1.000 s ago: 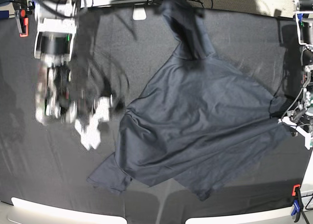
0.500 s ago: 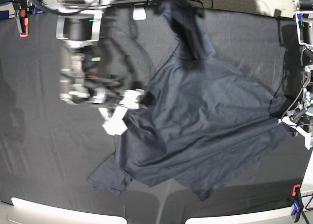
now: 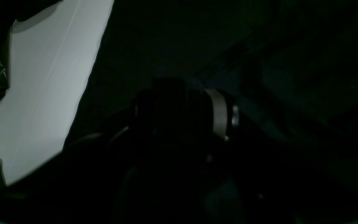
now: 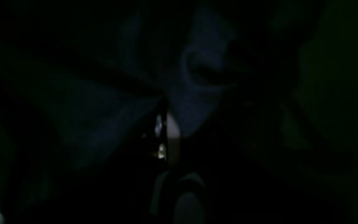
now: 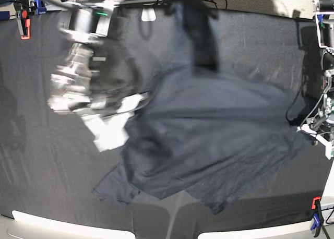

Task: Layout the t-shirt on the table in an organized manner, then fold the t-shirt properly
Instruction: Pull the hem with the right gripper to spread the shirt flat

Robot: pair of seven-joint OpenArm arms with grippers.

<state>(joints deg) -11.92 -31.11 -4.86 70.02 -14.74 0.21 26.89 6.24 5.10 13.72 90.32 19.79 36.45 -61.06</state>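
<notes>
The t-shirt [image 5: 209, 140] lies bunched and crooked across the middle of the desk [image 5: 31, 160], which is covered in black cloth. One part of it runs up toward the far edge like a long tail. A sleeve sticks out near the front edge. It is not flat yet, so I think I am only at the laying-out part.

My right tool [image 5: 136, 104] is at the shirt's side edge, the left one in the base view. It is pressed together. From its own camera I see dark blue cloth right at the tips, so I think it is pinching the shirt, but that view is very dark.

My left tool [image 5: 313, 130] is at the other side of the shirt, near the desk's edge. It is partly spread, but I cannot tell if it holds any cloth.

What could go wrong? The cloth is thin and slippery, so it could slide out of my pinch if I tug fast. I might also grab the black cloth under it and drag that too.

My right arm reaches in from the far corner, bent down low over the desk, and looks blurry. My left arm stays low at the side.
</notes>
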